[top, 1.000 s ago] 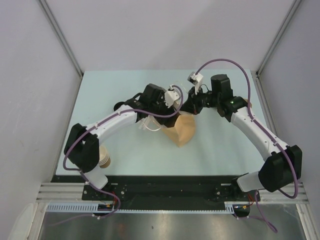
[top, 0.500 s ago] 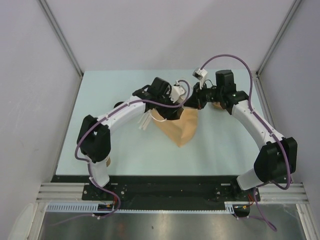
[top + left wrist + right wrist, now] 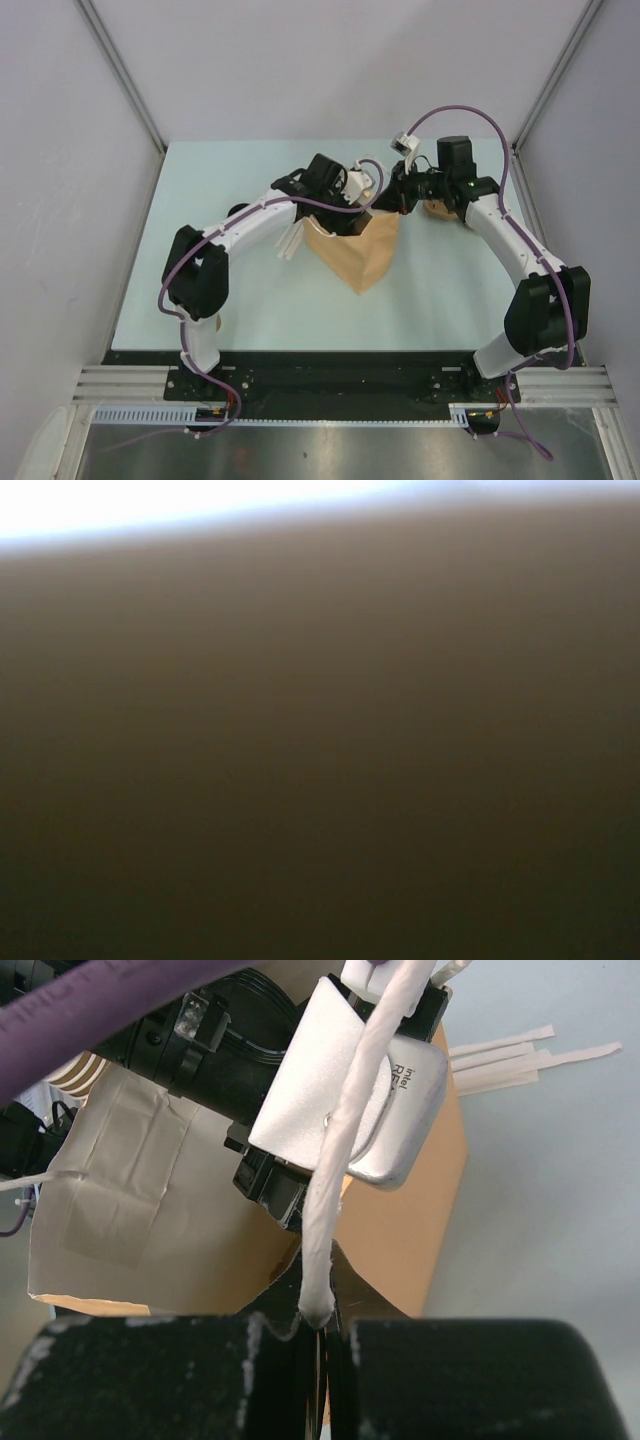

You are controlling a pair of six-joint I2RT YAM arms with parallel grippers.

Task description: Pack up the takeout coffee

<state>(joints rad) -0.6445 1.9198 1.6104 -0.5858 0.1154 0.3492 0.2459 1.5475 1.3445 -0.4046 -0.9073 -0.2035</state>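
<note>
A brown paper bag [image 3: 358,252] with white rope handles stands at mid table, its mouth facing the back. My right gripper [image 3: 397,200] is shut on the bag's rim [image 3: 345,1280] next to a white handle [image 3: 335,1200] and holds it up. My left gripper [image 3: 350,207] reaches into the bag's mouth and its fingers are hidden. The left wrist view is filled with dark brown paper. A tan round thing [image 3: 437,209] lies partly under my right arm; I cannot tell if it is the takeout coffee. A black round lid shows behind my left arm.
A stack of nested paper cups [image 3: 211,321] stands by my left arm's base. White paper-wrapped sticks [image 3: 290,241] lie left of the bag and also show in the right wrist view [image 3: 510,1055]. Walls close in the table's sides.
The bag is still standing with its mouth held up. My left gripper moved right and into the mouth. My right gripper moved back with the rim.
</note>
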